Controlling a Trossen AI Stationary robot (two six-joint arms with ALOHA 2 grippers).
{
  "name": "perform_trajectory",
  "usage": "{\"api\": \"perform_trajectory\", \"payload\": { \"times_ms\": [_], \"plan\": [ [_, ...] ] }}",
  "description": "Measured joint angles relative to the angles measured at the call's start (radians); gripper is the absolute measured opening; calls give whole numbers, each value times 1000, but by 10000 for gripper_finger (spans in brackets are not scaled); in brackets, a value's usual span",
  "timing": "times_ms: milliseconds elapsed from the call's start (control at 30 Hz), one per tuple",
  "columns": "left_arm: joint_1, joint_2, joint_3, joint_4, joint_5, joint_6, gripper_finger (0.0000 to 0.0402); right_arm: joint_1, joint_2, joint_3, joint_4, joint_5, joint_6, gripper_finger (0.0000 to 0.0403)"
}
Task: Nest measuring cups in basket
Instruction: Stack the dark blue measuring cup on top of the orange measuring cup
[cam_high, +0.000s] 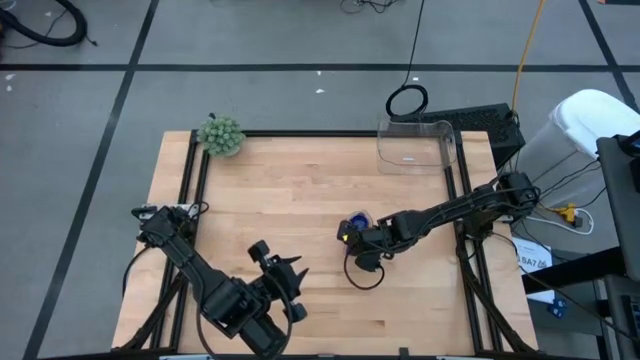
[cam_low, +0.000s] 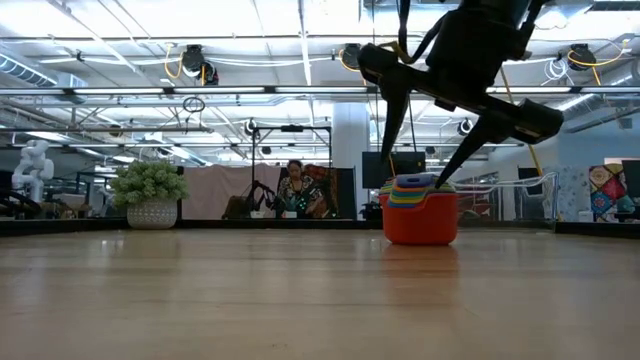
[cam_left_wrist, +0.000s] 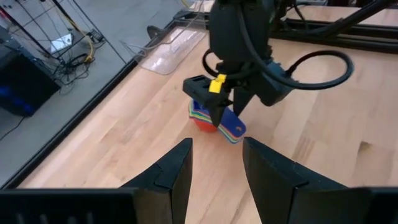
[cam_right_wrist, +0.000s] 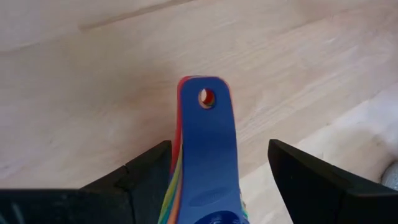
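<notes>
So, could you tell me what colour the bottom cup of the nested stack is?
Red, clearest in the low view.

We can read no text, label, brand or number anywhere except on the white sheet (cam_high: 532, 257) just beside the table (cam_high: 300, 200), which reads roughly 'BA7'.

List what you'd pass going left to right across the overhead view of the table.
Potted green plant → left hand → stacked measuring cups under the right hand → clear basket.

My two arms are dark, jointed and cable-wrapped; the right arm (cam_high: 450, 210) carries a yellow tag (cam_left_wrist: 218, 84) near its wrist.
</notes>
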Motion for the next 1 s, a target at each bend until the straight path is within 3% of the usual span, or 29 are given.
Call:
{"api": "perform_trajectory", "payload": {
  "times_ms": [300, 1000],
  "plan": [
    [-1, 0, 0, 17, 1, 17, 145, 0, 4, 0, -81, -22, 105, 260],
    [-2, 0, 0, 23, 1, 17, 145, 0, 67, 125, -73, -19, 109, 260]
  ]
}}
